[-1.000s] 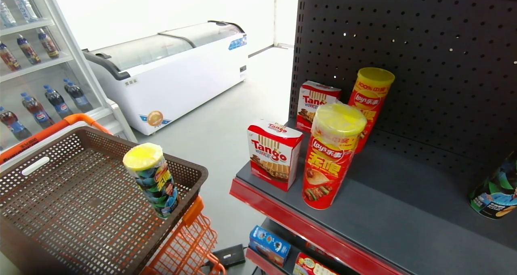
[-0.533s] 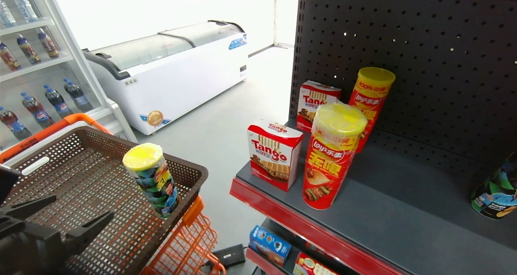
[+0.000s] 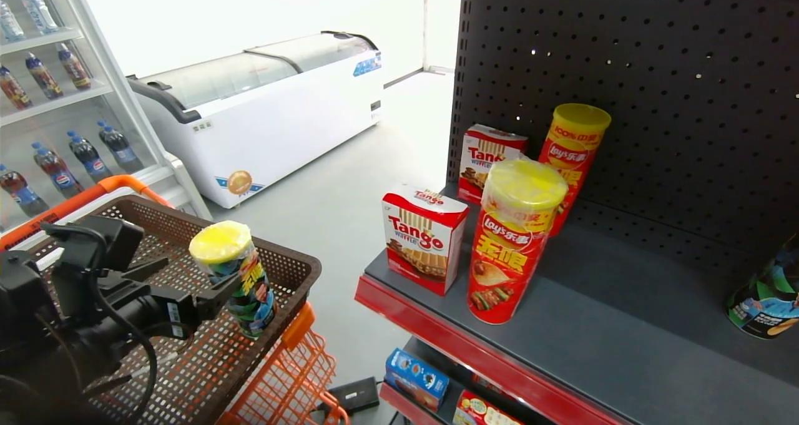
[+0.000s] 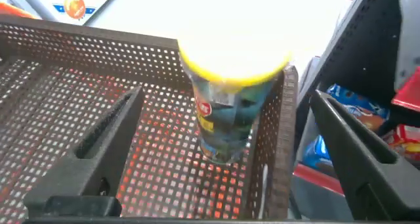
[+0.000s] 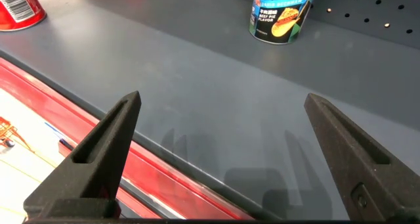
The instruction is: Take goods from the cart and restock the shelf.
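Nearest on the left, the left hand sits low inside the brown basket on top of the orange cart. Its fingers are spread wide on either side of a green chip can with a yellow lid. In the left wrist view, a gap shows between the can and each finger. The can stands upright against the basket's right wall, near the corner.

To the right, the right hand hangs over the front of the grey shelf, fingers wide apart and holding nothing.

Near the shelf's front left edge stand a wafer box and, just right of it, a red chip can. Behind them, by the pegboard, stand a second wafer box and a second red can. Another green can stands well apart at the far right.

Beyond the cart are a chest freezer and a drinks fridge.
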